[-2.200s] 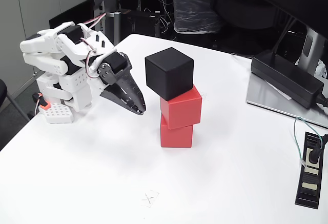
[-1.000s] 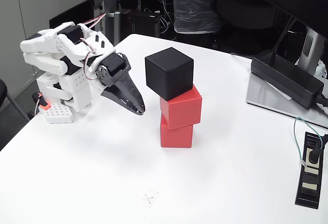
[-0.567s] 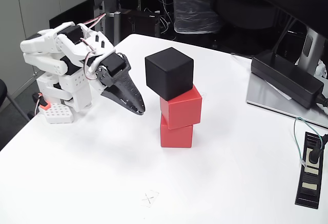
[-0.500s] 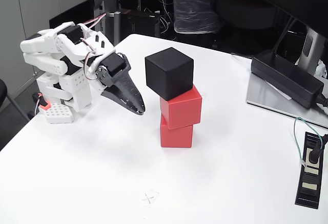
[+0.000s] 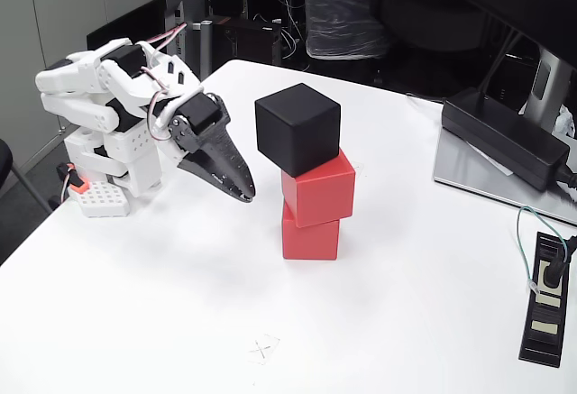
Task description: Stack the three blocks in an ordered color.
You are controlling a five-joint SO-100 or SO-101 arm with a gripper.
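Three cubes stand in one stack near the middle of the white table in the fixed view. A red block [image 5: 309, 235] is at the bottom, a second red block [image 5: 320, 188] sits on it turned a little, and a black block [image 5: 297, 128] rests on top, overhanging to the left. My gripper [image 5: 245, 195] is shut with nothing in it. It hangs to the left of the stack, apart from it, with its black fingers pointing down and right. The white arm is folded back at the table's left edge.
A long black power brick [image 5: 505, 137] lies on a grey pad at the right. A black power strip [image 5: 547, 297] with a plugged cable sits at the right edge. A small pencil cross [image 5: 262, 350] marks the table near the front.
The gripper has barely shifted, a slight turn. The stack has not moved.
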